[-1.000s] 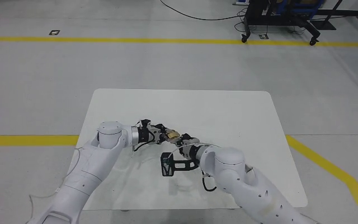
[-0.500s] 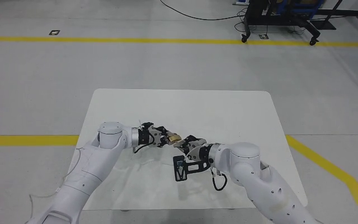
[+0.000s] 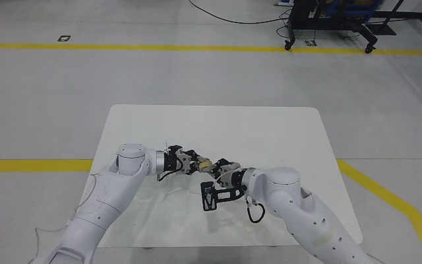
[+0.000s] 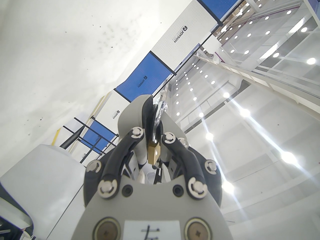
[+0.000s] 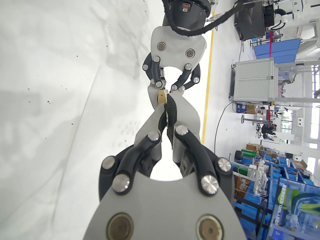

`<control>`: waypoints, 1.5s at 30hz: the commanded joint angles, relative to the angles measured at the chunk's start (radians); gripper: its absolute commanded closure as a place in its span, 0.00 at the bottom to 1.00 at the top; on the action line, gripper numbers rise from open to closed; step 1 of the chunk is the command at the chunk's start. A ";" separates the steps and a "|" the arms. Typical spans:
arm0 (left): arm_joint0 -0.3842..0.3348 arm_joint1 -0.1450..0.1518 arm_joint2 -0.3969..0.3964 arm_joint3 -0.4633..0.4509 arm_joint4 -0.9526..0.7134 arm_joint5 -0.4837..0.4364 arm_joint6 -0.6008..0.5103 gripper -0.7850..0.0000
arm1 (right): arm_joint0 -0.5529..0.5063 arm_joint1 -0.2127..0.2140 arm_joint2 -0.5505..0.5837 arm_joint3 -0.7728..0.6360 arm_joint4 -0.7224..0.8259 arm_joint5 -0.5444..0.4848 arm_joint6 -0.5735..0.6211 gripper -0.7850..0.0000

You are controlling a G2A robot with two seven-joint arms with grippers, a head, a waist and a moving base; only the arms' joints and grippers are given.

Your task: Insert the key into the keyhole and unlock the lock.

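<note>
A small brass padlock (image 3: 205, 161) hangs just above the white table (image 3: 277, 132), left of centre. My left gripper (image 3: 196, 162) is shut on it. In the left wrist view the fingers (image 4: 135, 116) clamp the silver shackle (image 4: 160, 109), and the brass body (image 4: 153, 152) sits back toward the palm. My right gripper (image 3: 215, 165) faces it from the other side, tip to tip. In the right wrist view that gripper (image 5: 165, 106) is shut on a thin silver key (image 5: 166, 120), whose tip is at the lock's brass end (image 5: 162, 97). The keyhole is hidden.
Both forearms lie low over the table's near half. The right wrist's black camera bracket (image 3: 211, 195) hangs just above the surface. A yellow floor line (image 3: 198, 47) runs beyond the table, and a wheeled black stand (image 3: 330, 23) is far behind.
The right wrist and forearm swung to the right, then eased back slightly, with the gripper tip staying at the lock. The left gripper with the padlock edged slightly right.
</note>
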 commanded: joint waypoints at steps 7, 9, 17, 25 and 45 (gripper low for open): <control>-0.002 0.001 -0.004 0.007 -0.010 -0.006 0.014 1.00 | -0.001 0.001 -0.004 -0.017 0.000 -0.002 0.012 1.00; -0.001 0.001 -0.006 0.006 -0.015 -0.008 0.020 1.00 | -0.008 0.002 -0.002 -0.027 -0.009 -0.001 0.025 1.00; 0.003 0.001 -0.004 -0.001 -0.024 -0.008 0.036 1.00 | -0.021 -0.003 -0.026 -0.051 -0.034 0.008 0.146 1.00; 0.006 0.001 -0.003 -0.013 -0.022 -0.014 0.051 1.00 | -0.005 -0.013 -0.058 -0.055 -0.040 0.022 0.199 1.00; 0.016 0.008 -0.004 -0.040 0.024 -0.038 0.097 1.00 | 0.026 -0.050 -0.136 -0.033 -0.065 0.074 0.398 1.00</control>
